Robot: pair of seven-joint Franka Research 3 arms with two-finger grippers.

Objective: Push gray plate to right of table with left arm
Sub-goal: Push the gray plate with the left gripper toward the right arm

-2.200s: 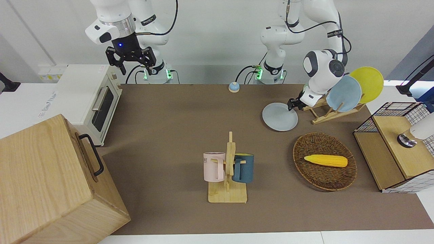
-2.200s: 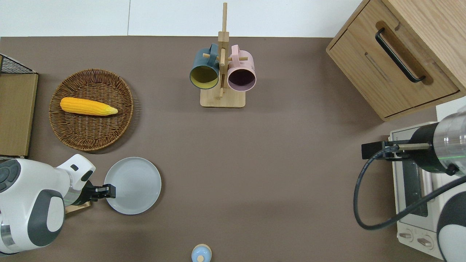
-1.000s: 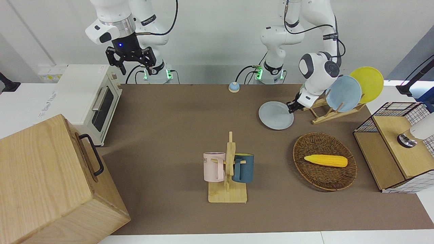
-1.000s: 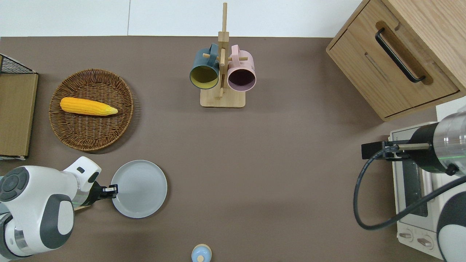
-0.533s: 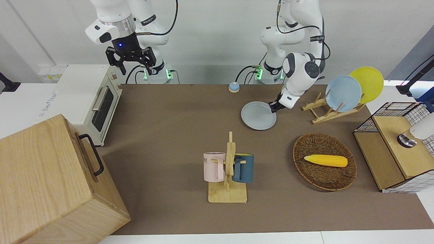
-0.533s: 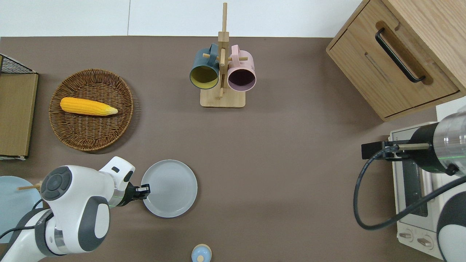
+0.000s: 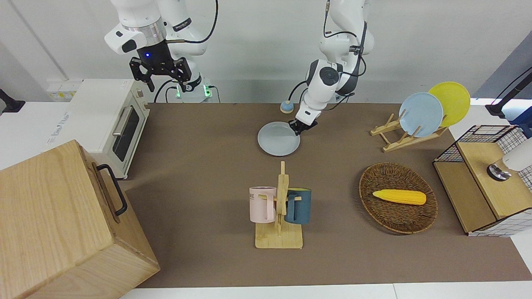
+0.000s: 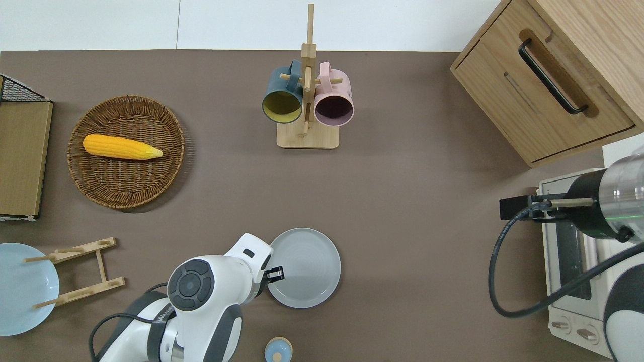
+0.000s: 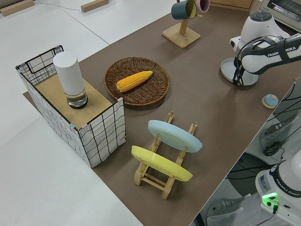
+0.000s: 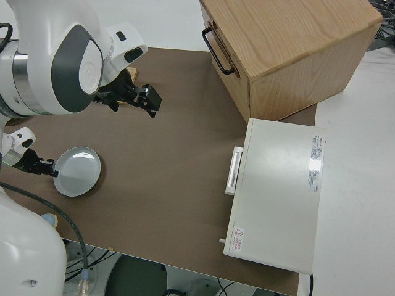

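The gray plate (image 7: pixel 278 139) lies flat on the brown table (image 7: pixel 199 166), about midway along it and nearer to the robots than the mug rack. It also shows in the overhead view (image 8: pixel 303 267) and the right side view (image 10: pixel 76 171). My left gripper (image 7: pixel 297 129) is low at the plate's rim, on the side toward the left arm's end of the table, touching it (image 8: pixel 277 274). The right arm is parked, its gripper (image 7: pixel 160 77) open and empty.
A mug rack (image 7: pixel 279 207) holds a pink and a dark blue mug. A wicker basket (image 7: pixel 398 207) holds a corn cob. A plate rack (image 7: pixel 395 139) carries a bluer plate (image 7: pixel 420 114) and a yellow plate. A toaster oven (image 7: pixel 110 120), wooden cabinet (image 7: pixel 58 224) and small bell (image 7: pixel 286 107) stand around.
The left gripper has swept from beside the plate rack toward the right arm's end of the table, and the gray plate has slid along with it to mid-table. The right arm has not moved.
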